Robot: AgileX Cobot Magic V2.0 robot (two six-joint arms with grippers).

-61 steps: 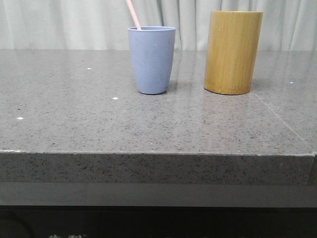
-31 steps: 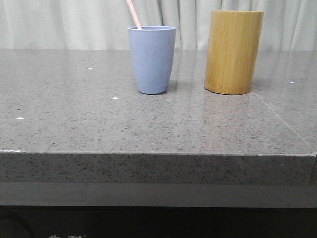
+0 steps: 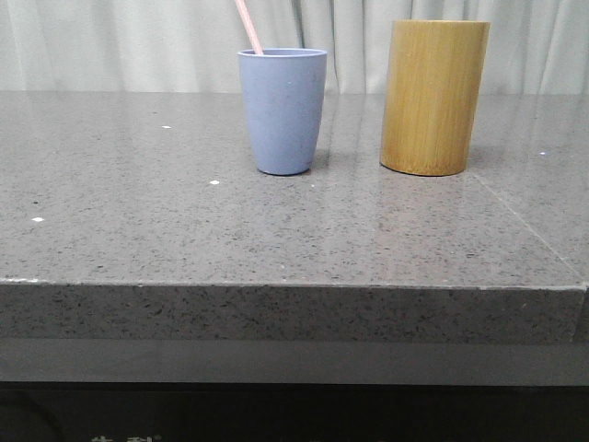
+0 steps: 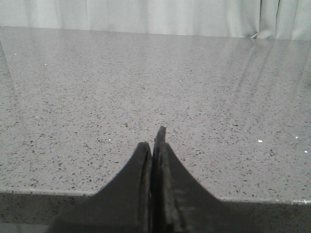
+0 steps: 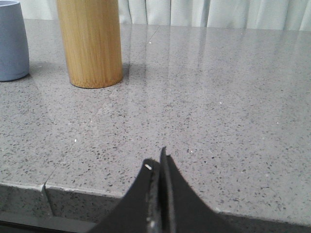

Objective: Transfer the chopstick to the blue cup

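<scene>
Pale curtains hang behind my grey speckled bench (image 3: 138, 230). Toward its far edge, the chopstick (image 3: 248, 28) leans in the blue cup (image 3: 282, 110), just beside a bamboo holder (image 3: 433, 97). My left pincer (image 4: 154, 145) and right pincer (image 5: 158, 165) are both pressed together, holding nothing, at the near edge.

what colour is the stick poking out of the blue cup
Pale pink. The chopstick shows best in the front view, rising from the blue cup.

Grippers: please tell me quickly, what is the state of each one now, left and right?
Left gripper: closed, holding nothing.
Right gripper: closed, holding nothing.
</scene>
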